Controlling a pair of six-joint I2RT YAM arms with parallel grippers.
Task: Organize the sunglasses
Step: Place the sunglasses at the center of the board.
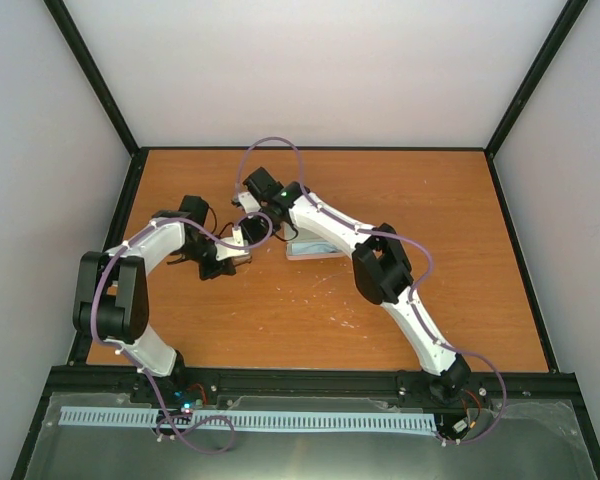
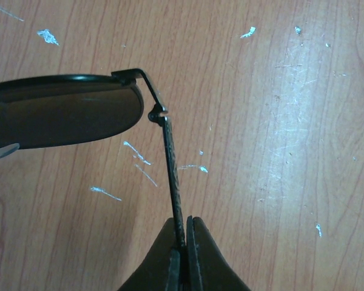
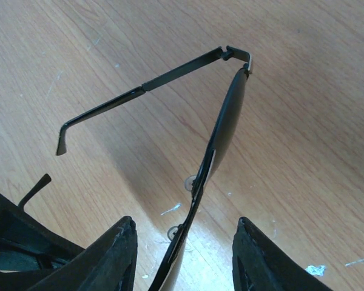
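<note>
My left gripper (image 2: 183, 233) was clamped on one thin arm (image 2: 173, 176) of the sunglasses (image 2: 60, 115), my right gripper (image 3: 183, 227) spread wide around their front; twisting could bend the hinge (image 2: 159, 112).

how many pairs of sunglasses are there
1: the sunglasses, near the table's middle, one temple pinched in the left gripper, the frame between the open right gripper's fingers. The robot arms could hide another in the top view.

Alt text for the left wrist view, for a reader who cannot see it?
The left pincer is shut on one slim black arm of the sunglasses. One of their dark lenses fills the upper left, against a scratched wooden table.
</note>
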